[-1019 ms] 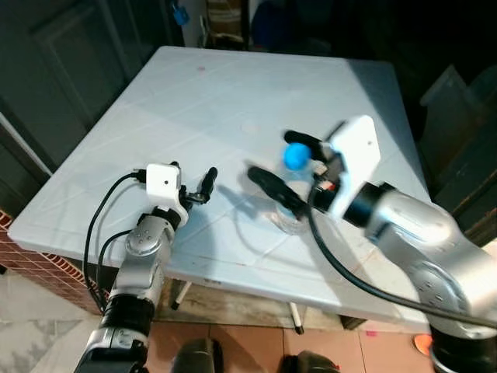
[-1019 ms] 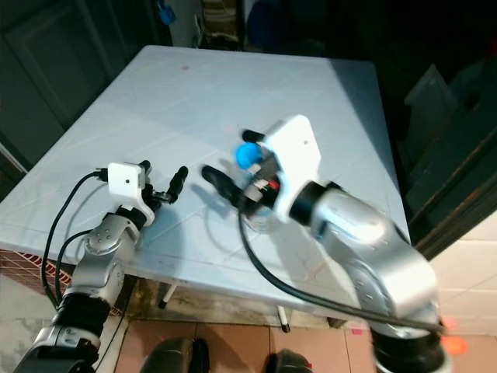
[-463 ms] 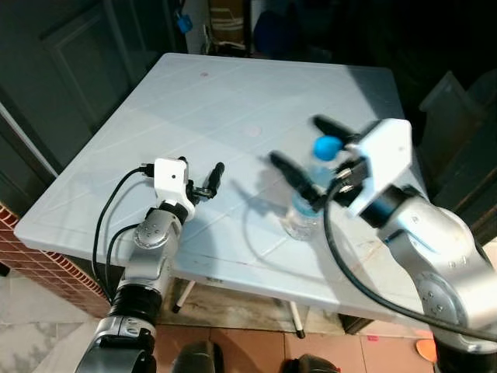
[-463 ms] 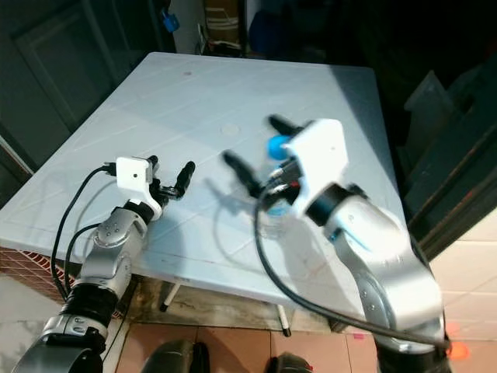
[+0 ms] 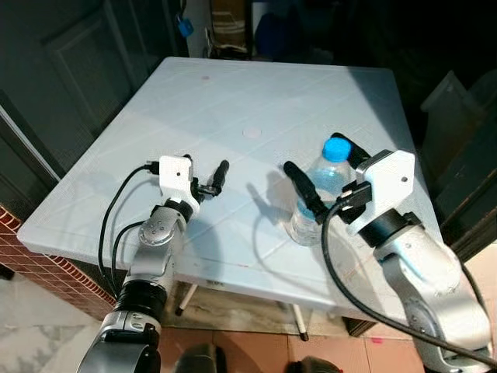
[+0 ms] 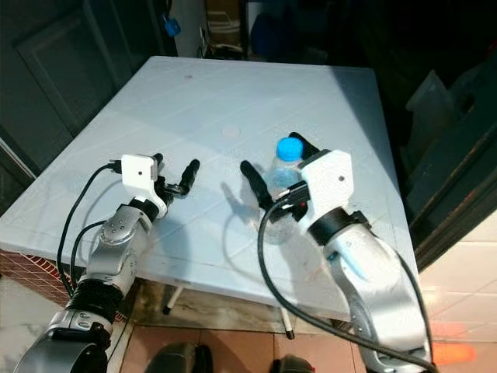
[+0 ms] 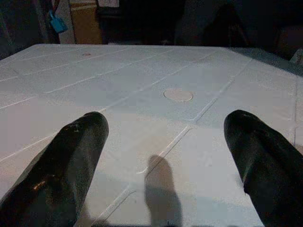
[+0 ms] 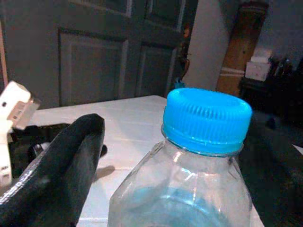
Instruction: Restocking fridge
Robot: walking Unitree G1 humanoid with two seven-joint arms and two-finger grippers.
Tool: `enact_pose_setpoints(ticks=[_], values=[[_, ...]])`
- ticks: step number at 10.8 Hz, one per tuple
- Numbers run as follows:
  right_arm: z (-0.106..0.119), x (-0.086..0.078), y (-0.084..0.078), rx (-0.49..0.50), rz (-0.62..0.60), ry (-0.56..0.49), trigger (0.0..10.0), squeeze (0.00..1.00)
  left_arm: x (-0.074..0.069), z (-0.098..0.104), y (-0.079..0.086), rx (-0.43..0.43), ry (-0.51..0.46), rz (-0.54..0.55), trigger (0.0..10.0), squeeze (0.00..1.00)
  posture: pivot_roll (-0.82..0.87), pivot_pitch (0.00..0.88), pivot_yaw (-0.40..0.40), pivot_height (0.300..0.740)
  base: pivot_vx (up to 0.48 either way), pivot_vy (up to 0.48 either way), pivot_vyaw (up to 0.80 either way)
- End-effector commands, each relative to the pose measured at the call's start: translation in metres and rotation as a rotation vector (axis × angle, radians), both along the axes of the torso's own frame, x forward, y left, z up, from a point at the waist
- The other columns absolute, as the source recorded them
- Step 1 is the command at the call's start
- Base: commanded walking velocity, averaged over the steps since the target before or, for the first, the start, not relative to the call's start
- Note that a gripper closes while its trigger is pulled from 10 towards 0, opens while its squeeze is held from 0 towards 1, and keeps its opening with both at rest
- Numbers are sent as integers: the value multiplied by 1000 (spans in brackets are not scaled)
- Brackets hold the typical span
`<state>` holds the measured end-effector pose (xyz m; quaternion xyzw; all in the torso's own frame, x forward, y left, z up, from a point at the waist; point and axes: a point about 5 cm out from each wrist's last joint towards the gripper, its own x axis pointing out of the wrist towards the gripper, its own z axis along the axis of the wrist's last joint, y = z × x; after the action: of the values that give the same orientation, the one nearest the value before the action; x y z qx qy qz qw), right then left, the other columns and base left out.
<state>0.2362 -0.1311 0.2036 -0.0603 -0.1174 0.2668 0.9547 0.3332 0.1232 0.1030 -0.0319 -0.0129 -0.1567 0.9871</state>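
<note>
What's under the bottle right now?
The bottle stands upright on the white table, between the open right pincer's fingers. Its base contact is partly hidden by a finger.

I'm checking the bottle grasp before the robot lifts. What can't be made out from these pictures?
- Water bottle: whether the right gripper fingers touch it; in the right wrist view they stand either side.
- Bottle base, right wrist view: cut off by the picture edge.
- Label: none visible.
- Left gripper: open over the white table.

You have a pale worktop (image 5: 194, 101) carrying one clear bottle (image 5: 318, 203) with a blue cap (image 5: 335, 148), right of its centre.
</note>
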Motion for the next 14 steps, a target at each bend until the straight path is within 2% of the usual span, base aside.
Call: enact_pose_setpoints(ticks=[1, 2, 4, 5, 6, 7, 8, 9, 12, 14], values=[[1, 1, 4, 5, 12, -10, 10000, 1000, 3, 4, 1, 15, -15, -1, 10000, 0, -89, 0, 84, 740, 0, 0, 0], [9, 4, 7, 39, 25, -26, 10000, 996, 3, 4, 1, 16, -16, -5, 10000, 0, -89, 0, 84, 740, 0, 0, 0], [18, 4, 11, 75, 51, -41, 10000, 820, 3, 3, 1, 17, -14, -10, 10000, 0, -88, 0, 83, 740, 0, 0, 0], [21, 3, 13, 77, 64, -46, 10000, 769, 3, 3, 0, 18, -13, -14, 10000, 0, -87, 0, 83, 740, 0, 0, 0], [22, 2, 14, 78, 72, -44, 10000, 631, 3, 3, 0, 19, -11, -17, 10000, 0, -90, 0, 83, 740, 0, 0, 0], [22, 3, 14, 74, 76, -38, 10000, 251, 3, 2, -1, 20, -9, -20, 10000, 0, -90, 0, 80, 740, 0, 0, 0], [23, 5, 15, 86, 80, -25, 4078, 0, 3, 2, -2, 22, -6, -24, 10000, 0, -90, 0, 76, 740, 0, 0, 0], [21, 6, 14, 81, 77, -4, 118, 0, 3, 1, -3, 28, 0, -31, 10000, 0, -88, 0, 74, 740, 0, 0, 0], [14, 4, 14, 57, 73, 41, 706, 0, 1, -2, -3, 34, 10, -39, 10000, 0, -87, 0, 73, 740, 0, 0, 0], [13, 4, 14, 51, 71, 48, 39, 0, 1, -2, -4, 35, 12, -47, 10000, 0, -89, 0, 76, 740, 0, 0, 0]])
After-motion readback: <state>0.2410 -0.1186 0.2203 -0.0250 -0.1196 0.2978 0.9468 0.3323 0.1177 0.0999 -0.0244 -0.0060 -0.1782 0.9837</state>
